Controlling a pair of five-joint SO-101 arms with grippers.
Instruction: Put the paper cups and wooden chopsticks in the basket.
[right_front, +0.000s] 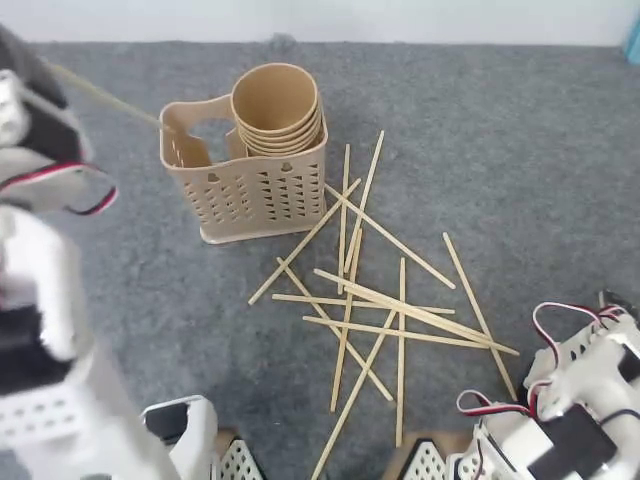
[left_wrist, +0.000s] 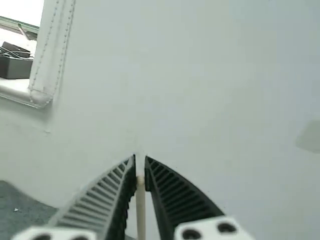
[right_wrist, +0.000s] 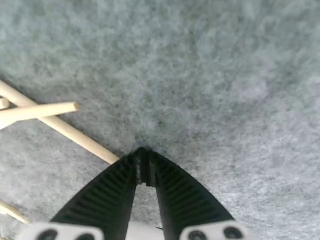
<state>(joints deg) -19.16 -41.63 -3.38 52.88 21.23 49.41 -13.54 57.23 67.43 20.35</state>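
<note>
Left gripper (left_wrist: 140, 161): I'm clamping it tight on one chopstick (right_front: 105, 97). The far tip is sitting right at the basket (right_front: 255, 195) rim, on the side away from the paper cups (right_front: 277, 100).
Right gripper (right_wrist: 144, 159): jaws are resting together on nothing, just over the grey mat (right_wrist: 225, 75).
Loose chopsticks (right_front: 400, 315): lying crisscrossed on the mat, near the basket.
Handling: I'm guessing they're light, stiff and thin, so they'll be rolling and pivoting easily. Pinching near the middle feels safest.

Stacked paper cups (right_front: 277, 105) upright in tan basket (right_front: 250, 195), wooden chopsticks (right_front: 380, 300) strewn crisscross beside it, another chopstick (right_front: 105, 97) slanting toward its rim
</note>
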